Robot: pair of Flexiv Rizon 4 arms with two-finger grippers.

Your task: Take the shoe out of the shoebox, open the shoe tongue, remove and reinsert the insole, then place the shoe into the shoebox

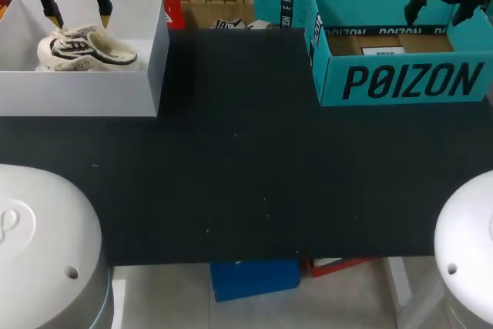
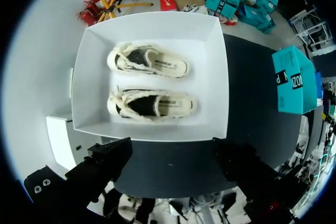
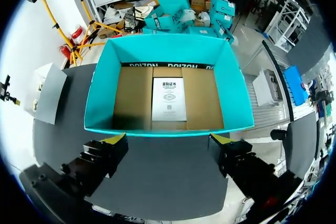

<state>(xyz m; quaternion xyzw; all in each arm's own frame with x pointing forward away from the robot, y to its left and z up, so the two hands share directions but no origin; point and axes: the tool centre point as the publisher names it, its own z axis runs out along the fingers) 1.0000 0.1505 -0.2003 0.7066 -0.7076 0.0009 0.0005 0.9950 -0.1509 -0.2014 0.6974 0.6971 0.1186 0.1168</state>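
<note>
I'm holding the left hand point(image 1: 77, 15) over the white shoebox point(image 1: 85, 99), which is sitting at abt 10 o'clock on the bench point(image 1: 246, 175). Its fingers are standing released and wide apart, gripping nothing. I judge that's deliberate, since a spread that wide is giving clearance to come down around a shoe w/o snagging the box walls.

Two cream-and-black shoes are lying side by side on the box floor, both on their soles, toes pointing the same way. In the left wrist view the nearer shoe point(image 2: 152, 104) is lying just ahead of the fingers, and the second shoe point(image 2: 147, 62) is resting beyond it, close to the far wall. Neither is being touched, so step one (getting a shoe out) is not yet done.

The right hand point(image 1: 445, 7) is hanging over the teal box point(image 1: 400, 82) at abt 2 o'clock, well apart from the white one. It's also released, w/ its yellow tips showing on either side of the box's near rim in its own wrist view. That box is carrying no shoe, only a brown cardboard floor w/ a paper sheet point(image 3: 169, 98) lying flat in the middle. I'm reading the right arm as parked there to keep the bench centre free for the tongue and insole work.

Next I'm expecting a straight descent of the left hand onto the nearer shoe.
</note>
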